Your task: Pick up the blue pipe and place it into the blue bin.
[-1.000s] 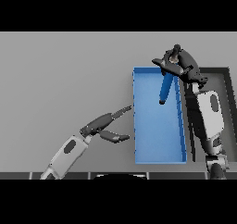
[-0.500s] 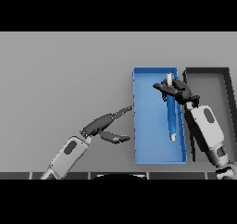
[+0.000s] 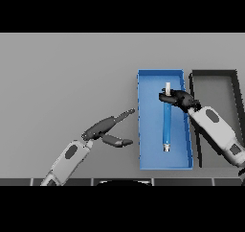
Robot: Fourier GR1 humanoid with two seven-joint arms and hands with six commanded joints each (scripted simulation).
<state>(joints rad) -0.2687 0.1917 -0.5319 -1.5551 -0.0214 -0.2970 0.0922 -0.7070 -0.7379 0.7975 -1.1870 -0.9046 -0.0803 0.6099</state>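
We can't read any text, label, brand, no. or sign anywhere: nothing on the blue pipe (image 3: 167,123), the blue bin (image 3: 145,130), the dark bin (image 3: 196,130) or the grey table (image 3: 62,82).

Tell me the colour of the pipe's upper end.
White: the blue pipe has a white tip just above the right hand, seen in the head view.

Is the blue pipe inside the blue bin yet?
Yes. The blue pipe lies lengthwise within the blue bin walls, right hand at its upper end.
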